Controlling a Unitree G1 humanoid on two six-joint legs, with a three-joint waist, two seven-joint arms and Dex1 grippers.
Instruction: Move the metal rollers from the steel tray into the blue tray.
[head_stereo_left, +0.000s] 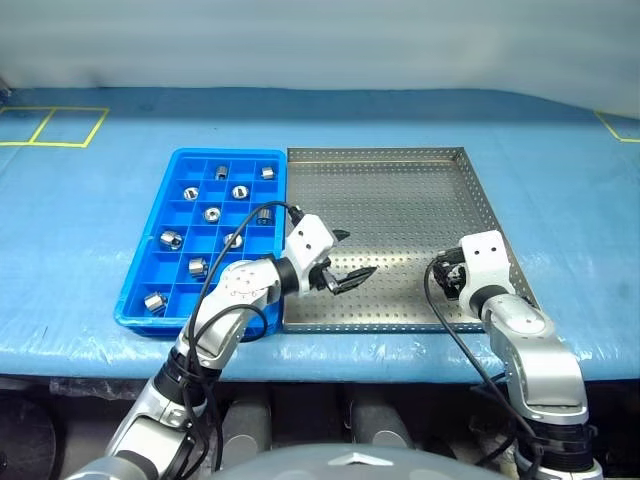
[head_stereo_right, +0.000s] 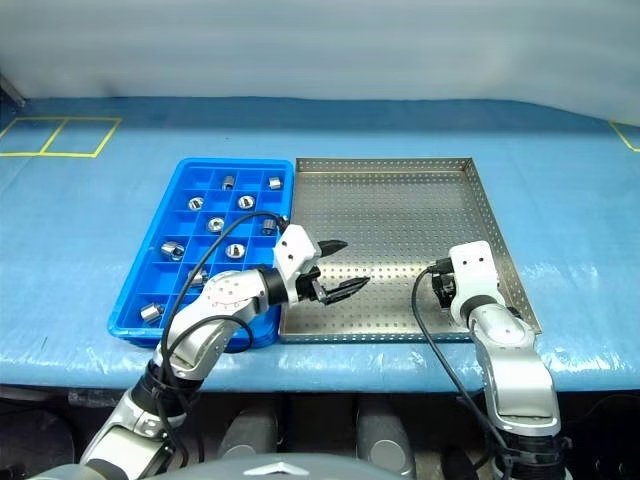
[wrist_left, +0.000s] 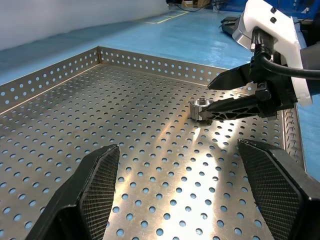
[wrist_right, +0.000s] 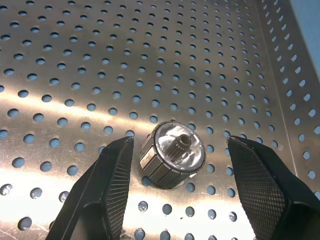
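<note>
My right gripper (wrist_right: 180, 195) is down over the near right part of the steel tray (head_stereo_left: 400, 200), jaws spread wide with one metal roller (wrist_right: 172, 161) lying between the two fingers, touching neither that I can see. The roller rests on the perforated floor, tipped so its hollow, toothed centre faces my wrist camera. It looks like the last one left in this tray; the rest of the floor I can see carries nothing else.

My left gripper (head_stereo_left: 343, 262) hangs over the tray's near left part, just past the edge it shares with the blue tray (head_stereo_left: 150, 270), fingers parted wide and carrying nothing. From its wrist camera I see the right gripper straddling the roller across the tray.

The other metal rollers (head_stereo_left: 212, 214) already sit in the blue tray, one to a compartment, scattered over the grid with several cells free.

So I judge I am at the pick of the final roller. Next I need to settle the right fingers squarely either side of it, close on its ribbed wall without letting it roll away, then lift and carry it across to a free compartment
</note>
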